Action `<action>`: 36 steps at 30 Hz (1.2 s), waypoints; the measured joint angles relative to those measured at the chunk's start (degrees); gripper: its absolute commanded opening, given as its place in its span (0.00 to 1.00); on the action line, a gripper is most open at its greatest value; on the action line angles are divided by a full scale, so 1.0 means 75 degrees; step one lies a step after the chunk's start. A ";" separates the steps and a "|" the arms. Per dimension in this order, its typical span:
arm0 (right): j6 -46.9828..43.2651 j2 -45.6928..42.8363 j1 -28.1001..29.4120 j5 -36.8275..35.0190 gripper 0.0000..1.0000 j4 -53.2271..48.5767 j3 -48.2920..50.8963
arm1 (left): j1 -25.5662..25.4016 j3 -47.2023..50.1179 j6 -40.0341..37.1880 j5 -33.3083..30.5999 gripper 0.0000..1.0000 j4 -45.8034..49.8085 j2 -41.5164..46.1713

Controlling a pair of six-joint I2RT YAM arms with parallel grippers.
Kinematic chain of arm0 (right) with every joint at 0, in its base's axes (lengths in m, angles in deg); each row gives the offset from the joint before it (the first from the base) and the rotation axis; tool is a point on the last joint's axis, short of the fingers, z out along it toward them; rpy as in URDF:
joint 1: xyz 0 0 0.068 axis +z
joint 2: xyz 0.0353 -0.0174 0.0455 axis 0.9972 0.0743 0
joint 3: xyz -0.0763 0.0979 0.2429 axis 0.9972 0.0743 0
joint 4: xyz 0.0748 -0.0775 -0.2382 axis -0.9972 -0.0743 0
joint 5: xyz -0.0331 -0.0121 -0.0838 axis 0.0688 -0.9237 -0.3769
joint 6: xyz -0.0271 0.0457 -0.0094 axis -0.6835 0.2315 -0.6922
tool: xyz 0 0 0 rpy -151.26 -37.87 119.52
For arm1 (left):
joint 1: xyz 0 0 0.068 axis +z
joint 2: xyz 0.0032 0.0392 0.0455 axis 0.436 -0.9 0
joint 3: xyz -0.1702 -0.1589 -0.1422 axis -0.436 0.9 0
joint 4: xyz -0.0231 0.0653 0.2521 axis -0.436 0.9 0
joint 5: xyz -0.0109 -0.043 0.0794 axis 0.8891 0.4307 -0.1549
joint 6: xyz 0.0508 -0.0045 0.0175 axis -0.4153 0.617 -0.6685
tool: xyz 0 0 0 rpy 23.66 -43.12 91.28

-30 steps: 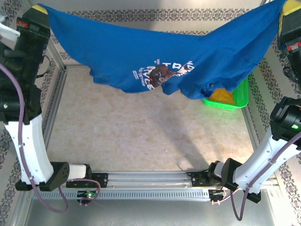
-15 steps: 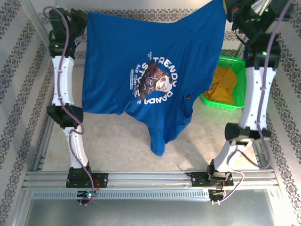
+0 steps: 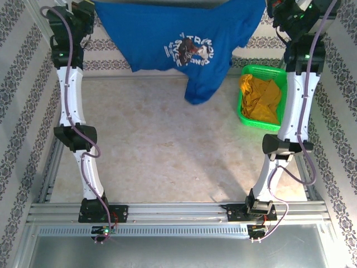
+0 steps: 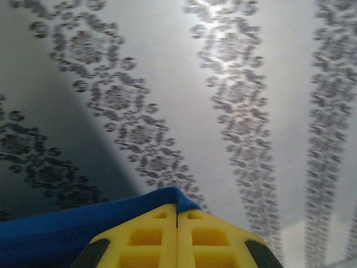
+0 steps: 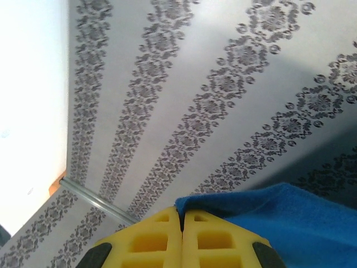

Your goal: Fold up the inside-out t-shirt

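Right now both arms are reaching up high and holding the inside-out t-shirt point(image 3: 178, 42) spread in the air over the far edge of the table point(image 3: 156, 162). In its wrist view the left hand point(image 4: 177, 216) is pinching one upper corner, yellow fingers pressed together with the blue edge caught at the tips. The right hand point(image 5: 181, 218) is doing the same at the other upper corner, clamped on a blue fold. The shirt is hanging as a wide sheet between them with its print facing the top camera. One lower part is drooping in a point toward the far right of the table, beside the green basket point(image 3: 241, 111); I cannot tell if it is touching the table. The basket is sitting at the far right corner with the mustard-yellow garment point(image 3: 261, 100) bunched inside.

Handling, as a judgement: the cloth is looking soft and light, sagging in the middle and draping freely, so it is not going to hold any shape alone. It is likely going to bunch or twist if one corner slips. The best holds are probably the thicker seams, meaning shoulders, hem corners or sleeve edges, taken as a matching pair so the sheet is hanging flat. Single-layer pinches mid-panel are risking stretch and slip.
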 measured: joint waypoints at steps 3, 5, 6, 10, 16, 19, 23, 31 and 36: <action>-0.0650 -0.1367 0.0181 0.0026 0.00 0.0026 0.1504 | 0.0041 0.0484 -0.0449 0.0647 0.00 0.0172 0.0670; -0.1102 -0.2795 0.0408 -0.0023 0.00 0.0318 0.3567 | 0.0017 0.1288 -0.0970 0.1005 0.00 0.0446 0.1370; -0.1291 -0.3637 0.0551 -0.0082 0.00 0.0525 0.4846 | -0.0012 0.2092 -0.1285 0.1145 0.00 0.0498 0.1906; -0.1600 -0.6496 0.1011 -0.0414 0.00 0.1160 0.9600 | -0.0076 0.6018 -0.2011 0.1376 0.00 0.0207 0.4121; -0.1577 -0.9594 0.1577 -0.1332 0.00 0.0087 1.5122 | -0.0073 1.2814 -0.2075 0.1125 0.00 -0.1037 0.6633; -0.1411 -1.1211 0.1807 -0.1667 0.00 -0.1032 1.6474 | -0.0073 1.4632 -0.2247 0.0982 0.00 -0.0737 0.7073; -0.1078 -1.3079 0.2063 -0.1856 0.00 -0.2148 1.7395 | -0.0073 1.5524 -0.2742 0.0720 0.00 -0.0184 0.7912; -0.0950 -1.3936 0.2136 -0.1891 0.00 -0.3891 1.8109 | -0.0073 1.6034 -0.3529 -0.0125 0.00 0.0551 0.9005; -0.1032 -1.4076 0.2136 -0.1856 0.00 -0.3899 1.8109 | -0.0073 1.6471 -0.3780 -0.0635 0.00 0.1250 0.9573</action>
